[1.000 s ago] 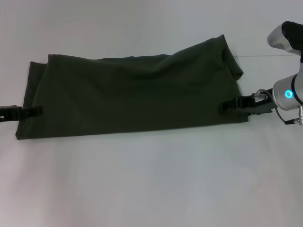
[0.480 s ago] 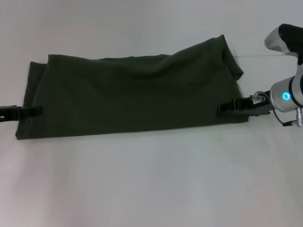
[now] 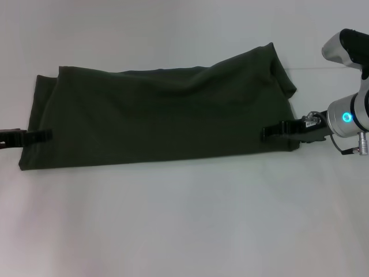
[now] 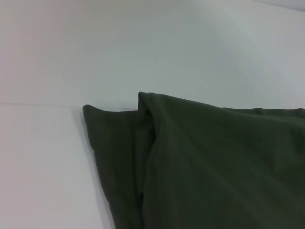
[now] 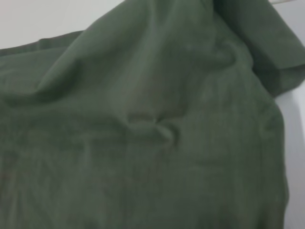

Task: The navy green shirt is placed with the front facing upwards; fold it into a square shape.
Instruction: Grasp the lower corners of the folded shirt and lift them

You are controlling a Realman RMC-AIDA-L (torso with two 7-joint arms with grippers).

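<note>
The navy green shirt [image 3: 161, 115] lies on the white table [image 3: 184, 219] folded into a long dark olive band running left to right; no lettering shows. One sleeve sticks out at its far right corner [image 3: 282, 75]. My left gripper [image 3: 41, 136] is at the shirt's left edge, its black finger lying over the cloth. My right gripper [image 3: 271, 131] is at the shirt's right edge, its finger over the cloth near the lower right corner. The left wrist view shows the layered left end of the shirt [image 4: 200, 162]. The right wrist view is filled with wrinkled cloth [image 5: 143, 124].
Bare white table surrounds the shirt in front [image 3: 184, 231] and behind [image 3: 173, 29]. My right arm's silver wrist with a blue light [image 3: 347, 118] hangs over the table's right side.
My right gripper has moved slightly left, drawing the shirt's lower right corner inward with it. My left gripper and the rest of the shirt have not moved.
</note>
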